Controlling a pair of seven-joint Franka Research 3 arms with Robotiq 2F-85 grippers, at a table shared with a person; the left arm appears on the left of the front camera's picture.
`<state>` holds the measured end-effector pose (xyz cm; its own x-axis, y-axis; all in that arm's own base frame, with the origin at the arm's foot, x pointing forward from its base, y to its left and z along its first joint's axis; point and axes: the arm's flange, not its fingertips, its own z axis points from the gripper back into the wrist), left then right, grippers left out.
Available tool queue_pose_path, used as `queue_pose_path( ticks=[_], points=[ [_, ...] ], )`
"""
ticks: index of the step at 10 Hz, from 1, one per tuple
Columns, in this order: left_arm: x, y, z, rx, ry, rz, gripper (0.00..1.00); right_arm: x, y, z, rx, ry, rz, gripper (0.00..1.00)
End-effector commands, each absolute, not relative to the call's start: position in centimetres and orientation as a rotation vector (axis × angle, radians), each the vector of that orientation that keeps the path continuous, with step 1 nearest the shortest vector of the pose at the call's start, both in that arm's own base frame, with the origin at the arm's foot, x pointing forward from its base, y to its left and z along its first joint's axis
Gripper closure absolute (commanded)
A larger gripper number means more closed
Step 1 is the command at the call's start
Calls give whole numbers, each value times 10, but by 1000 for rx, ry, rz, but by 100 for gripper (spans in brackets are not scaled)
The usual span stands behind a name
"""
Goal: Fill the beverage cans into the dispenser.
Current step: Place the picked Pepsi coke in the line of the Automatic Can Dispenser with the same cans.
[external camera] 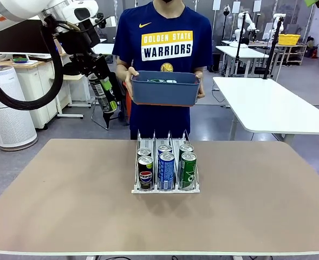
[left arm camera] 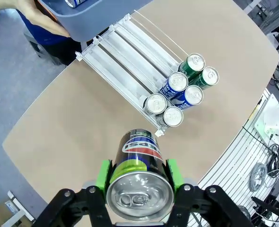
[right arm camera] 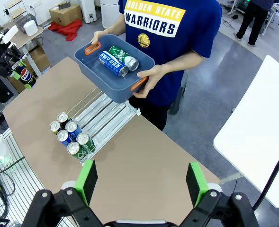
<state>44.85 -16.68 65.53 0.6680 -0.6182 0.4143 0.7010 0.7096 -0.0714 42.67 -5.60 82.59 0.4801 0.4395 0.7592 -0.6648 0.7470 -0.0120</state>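
My left gripper hangs high over the table's far left, shut on a dark Pepsi can. In the left wrist view that can sits between the green pads, silver top towards the camera. The dispenser stands mid-table with several beverage cans at its near end, two per lane; its far lanes are bare. My right gripper is open, high above the table's right side, holding nothing. The Pepsi can and the dispenser also appear in the right wrist view.
A person at the far edge holds a blue bin in both hands, just beyond the dispenser. A blue can and a green can lie in that bin. Bare tabletop lies either side of the dispenser.
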Motion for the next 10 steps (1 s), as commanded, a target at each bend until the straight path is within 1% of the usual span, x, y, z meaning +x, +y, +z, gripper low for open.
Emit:
queue_pose_path(
  ticks=[1,2,3,5,6,7,10],
  points=[
    [448,-168,653,-233,-372,-754,42,426,-55,825,306,-826,689,0],
    [444,-178,652,-179,-353,-758,42,426,-55,825,306,-826,689,0],
    [442,-184,647,-187,-333,-703,42,426,-55,825,306,-826,689,0],
    [422,-200,639,-96,-343,-690,42,426,-55,825,306,-826,689,0],
    [414,-203,636,-81,-341,-768,96,426,-55,825,306,-826,689,0],
    [399,-210,633,-79,-336,-769,100,426,-55,825,306,-826,689,0],
    [378,-239,609,-155,-307,-800,100,426,-55,825,306,-826,689,0]
  ],
)
